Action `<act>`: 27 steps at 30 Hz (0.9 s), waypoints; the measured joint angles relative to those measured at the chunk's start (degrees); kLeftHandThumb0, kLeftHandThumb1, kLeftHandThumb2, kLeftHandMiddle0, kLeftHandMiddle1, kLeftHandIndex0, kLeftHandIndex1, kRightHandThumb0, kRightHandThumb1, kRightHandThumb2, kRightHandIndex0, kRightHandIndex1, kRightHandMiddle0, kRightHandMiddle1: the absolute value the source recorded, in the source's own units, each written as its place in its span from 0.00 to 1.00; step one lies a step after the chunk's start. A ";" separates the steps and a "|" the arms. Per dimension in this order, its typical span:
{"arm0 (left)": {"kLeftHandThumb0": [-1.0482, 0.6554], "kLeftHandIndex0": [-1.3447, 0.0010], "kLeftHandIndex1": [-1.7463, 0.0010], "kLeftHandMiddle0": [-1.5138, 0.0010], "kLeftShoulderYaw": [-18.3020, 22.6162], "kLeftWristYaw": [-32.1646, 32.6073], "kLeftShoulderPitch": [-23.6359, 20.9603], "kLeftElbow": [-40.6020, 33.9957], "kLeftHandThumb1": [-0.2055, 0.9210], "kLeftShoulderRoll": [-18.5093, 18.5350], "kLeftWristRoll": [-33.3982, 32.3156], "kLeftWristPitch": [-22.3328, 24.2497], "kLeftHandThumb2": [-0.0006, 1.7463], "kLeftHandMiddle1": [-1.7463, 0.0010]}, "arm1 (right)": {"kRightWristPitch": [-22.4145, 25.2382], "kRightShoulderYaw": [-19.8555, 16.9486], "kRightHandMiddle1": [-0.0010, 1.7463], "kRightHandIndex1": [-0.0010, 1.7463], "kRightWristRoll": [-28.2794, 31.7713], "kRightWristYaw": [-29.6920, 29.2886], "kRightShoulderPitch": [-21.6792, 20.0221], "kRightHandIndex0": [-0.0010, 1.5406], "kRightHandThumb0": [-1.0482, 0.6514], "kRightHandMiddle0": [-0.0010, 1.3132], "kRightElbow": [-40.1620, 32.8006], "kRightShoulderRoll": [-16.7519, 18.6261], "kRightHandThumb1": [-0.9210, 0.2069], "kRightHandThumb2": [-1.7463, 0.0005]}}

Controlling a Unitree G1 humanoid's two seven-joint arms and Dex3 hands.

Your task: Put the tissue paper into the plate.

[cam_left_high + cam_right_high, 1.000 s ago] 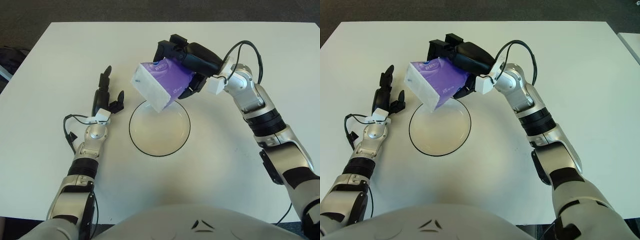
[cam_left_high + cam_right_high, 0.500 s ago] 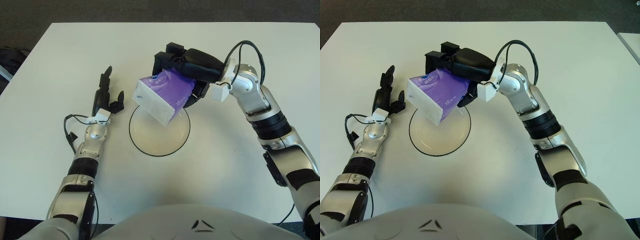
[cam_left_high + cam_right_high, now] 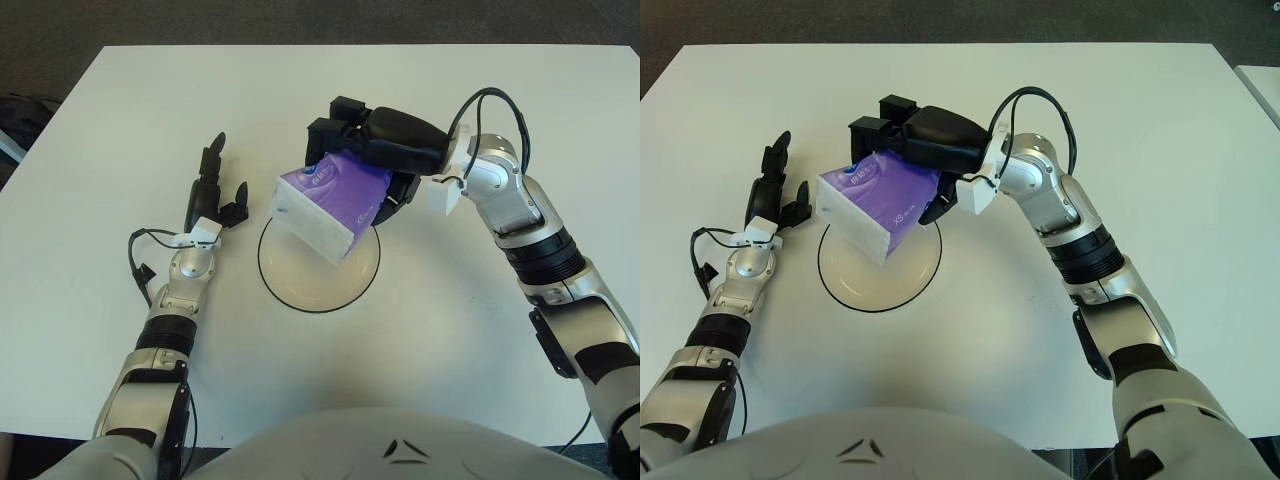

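Lowered and drawn in toward the robot since the earlier frames, the tissue pack (image 3: 330,201) now hangs directly over the far half of the plate (image 3: 300,298), where before it sat higher and beyond the rim. Its tilt has also eased; the white end face now points down toward the plate's middle.

Right robot hand (image 3: 375,150): fingers clenched around the purple upper end of the pack, grasping it from above and behind. Whether the pack's lowest corner has met the plate cannot be told; it appears just clear of it.

Left robot hand (image 3: 213,195): fingers relaxed and released, holding nothing, showing just to the left of the plate on the white bench (image 3: 120,120). Idle.

Handling assessment: the pack looks to be a soft plastic-wrapped block, light and compressible, not fragile. The wrapper is likely slick, so a grip across the broad faces is judged sounder than a hold at one end, as now. Held by one end only, the free end may sag or swing.

Progress: transport judged nearly complete. Remaining step is to set the pack down inside the rim and let go; a tilted drop could leave it overhanging the edge.
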 measured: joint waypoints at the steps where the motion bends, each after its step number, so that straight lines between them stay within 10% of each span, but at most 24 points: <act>1: 0.17 1.00 0.80 0.89 0.00 0.00 0.00 0.00 1.00 0.00 0.00 0.00 0.50 0.99 | -0.32 0.08 1.00 1.00 -0.01 0.08 0.00 0.72 0.34 0.47 0.00 0.00 0.55 0.24; 14: 0.16 1.00 0.80 0.88 0.00 -0.01 -0.01 0.00 1.00 0.00 0.01 0.00 0.50 0.99 | -4.32 0.47 1.00 1.00 -1.25 -0.01 0.16 0.70 0.34 0.46 0.00 0.01 0.53 0.26; 22: 0.16 1.00 0.82 0.87 0.00 -0.02 -0.01 -0.08 1.00 0.00 0.02 0.02 0.49 0.99 | -4.38 0.47 1.00 1.00 -2.62 -0.17 0.33 0.39 0.39 0.26 0.00 0.13 0.21 0.52; 27: 0.17 1.00 0.87 0.86 -0.13 -0.03 0.01 -0.43 1.00 -0.01 0.08 0.08 0.50 0.99 | -4.08 0.46 1.00 0.81 -2.80 -0.18 1.11 0.21 0.41 0.17 -0.65 0.13 0.04 0.67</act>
